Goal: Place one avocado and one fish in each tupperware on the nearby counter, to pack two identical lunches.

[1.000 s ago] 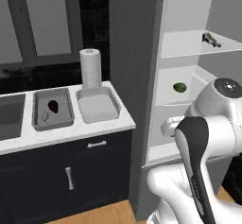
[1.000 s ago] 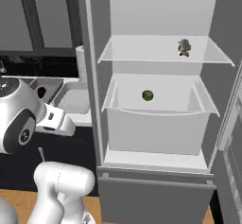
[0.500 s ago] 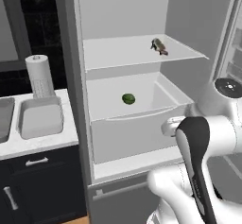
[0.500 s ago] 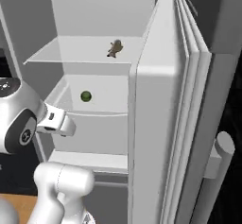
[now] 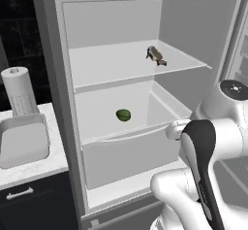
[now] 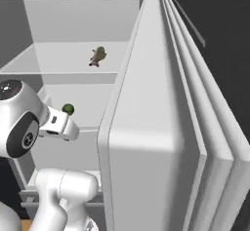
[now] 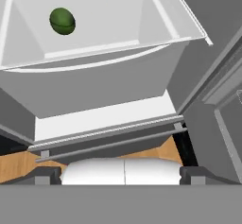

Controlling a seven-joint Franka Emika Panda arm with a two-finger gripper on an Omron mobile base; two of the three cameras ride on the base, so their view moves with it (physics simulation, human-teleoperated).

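Jaws wide, avocado [image 7: 62, 21] far ahead

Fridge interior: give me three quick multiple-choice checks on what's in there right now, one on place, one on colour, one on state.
1. Where does the fish lie?
A. on the upper shelf
B. in the drawer
C. on the counter

2. What colour is the avocado in the drawer?
A. blackish-maroon
B. bright green
C. yellow

3. How is the tupperware on the counter?
A. holding a fish
B. holding an avocado
C. nothing in it

Answers:
1. A, the fish rests on the shelf above the drawer in both base views.
2. B, it shows as a round green fruit in the base views and the hand view.
3. C, its inside shows bare grey beside the paper towel roll.
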